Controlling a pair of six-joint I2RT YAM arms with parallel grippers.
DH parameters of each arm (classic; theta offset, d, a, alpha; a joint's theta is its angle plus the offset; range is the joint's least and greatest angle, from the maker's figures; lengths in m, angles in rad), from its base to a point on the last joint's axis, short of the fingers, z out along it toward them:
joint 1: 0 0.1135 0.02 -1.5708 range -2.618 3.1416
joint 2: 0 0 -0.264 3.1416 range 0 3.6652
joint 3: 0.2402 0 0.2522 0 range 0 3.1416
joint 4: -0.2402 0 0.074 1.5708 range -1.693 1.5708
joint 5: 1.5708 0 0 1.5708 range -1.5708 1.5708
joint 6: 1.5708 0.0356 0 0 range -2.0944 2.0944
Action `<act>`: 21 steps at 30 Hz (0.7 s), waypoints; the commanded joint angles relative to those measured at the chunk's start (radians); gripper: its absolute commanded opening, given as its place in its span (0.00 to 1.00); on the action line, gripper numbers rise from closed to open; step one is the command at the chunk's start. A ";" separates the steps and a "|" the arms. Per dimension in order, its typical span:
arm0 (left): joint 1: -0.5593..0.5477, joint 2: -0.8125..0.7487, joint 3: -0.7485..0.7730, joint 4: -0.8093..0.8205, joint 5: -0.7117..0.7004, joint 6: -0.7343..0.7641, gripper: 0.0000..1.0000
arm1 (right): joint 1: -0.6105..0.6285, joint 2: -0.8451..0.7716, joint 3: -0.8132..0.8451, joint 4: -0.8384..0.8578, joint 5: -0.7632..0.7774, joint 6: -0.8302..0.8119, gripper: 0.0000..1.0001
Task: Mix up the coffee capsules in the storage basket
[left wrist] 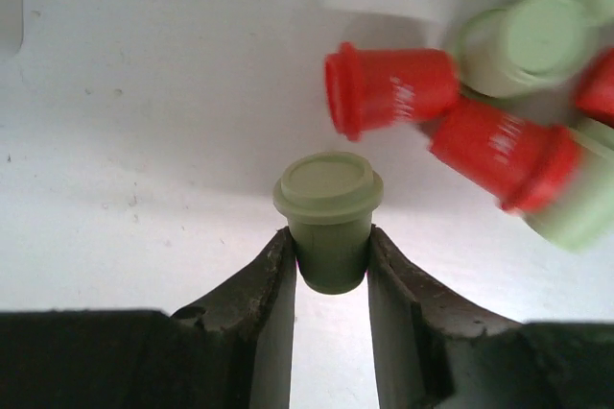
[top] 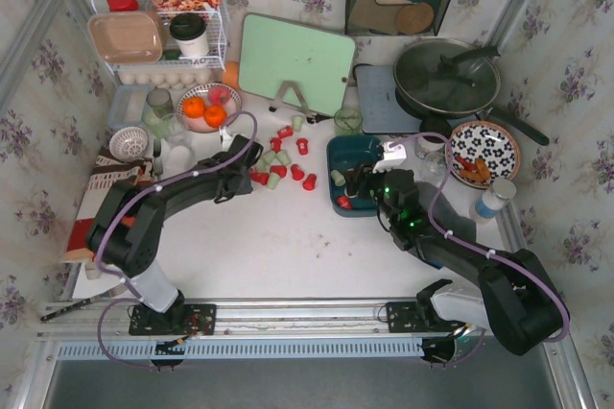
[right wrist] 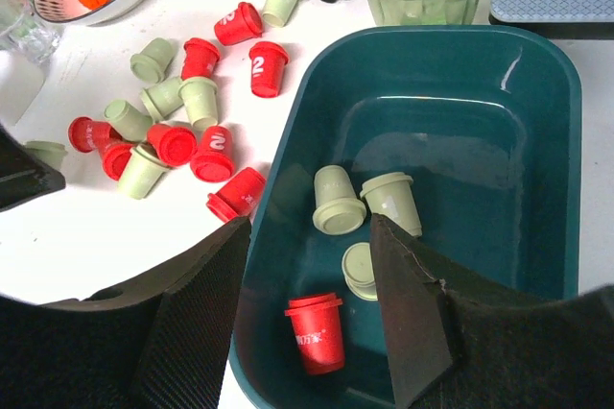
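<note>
My left gripper is shut on a pale green capsule, one finger on each side of its body. Red and green capsules lie just beyond it on the white table. From above, the left gripper is at the left edge of the loose pile. The dark teal basket holds three pale green capsules and one red one. My right gripper is open and empty above the basket's near left corner, and it also shows from above over the basket.
A green glass cup stands just behind the basket. A bowl of oranges, a glass jar and a white wire rack are at the back left. A green board, lidded pan and patterned plate are behind and to the right.
</note>
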 commanded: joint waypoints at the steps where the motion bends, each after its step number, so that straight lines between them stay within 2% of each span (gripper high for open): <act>1: -0.055 -0.133 -0.060 0.136 -0.028 0.060 0.05 | 0.000 -0.004 0.011 0.026 -0.003 0.002 0.60; 7: -0.238 -0.219 -0.039 0.295 0.000 0.247 0.03 | 0.001 -0.049 -0.007 0.022 0.058 0.013 0.60; 11: -0.293 -0.145 0.058 0.362 0.188 0.317 0.02 | 0.000 -0.111 -0.055 0.051 0.127 0.025 0.60; 15: -0.327 -0.004 0.221 0.319 0.270 0.312 0.02 | 0.000 -0.162 -0.088 0.074 0.170 0.027 0.60; 21: -0.341 0.204 0.458 0.160 0.263 0.239 0.04 | 0.000 -0.175 -0.089 0.065 0.182 0.028 0.60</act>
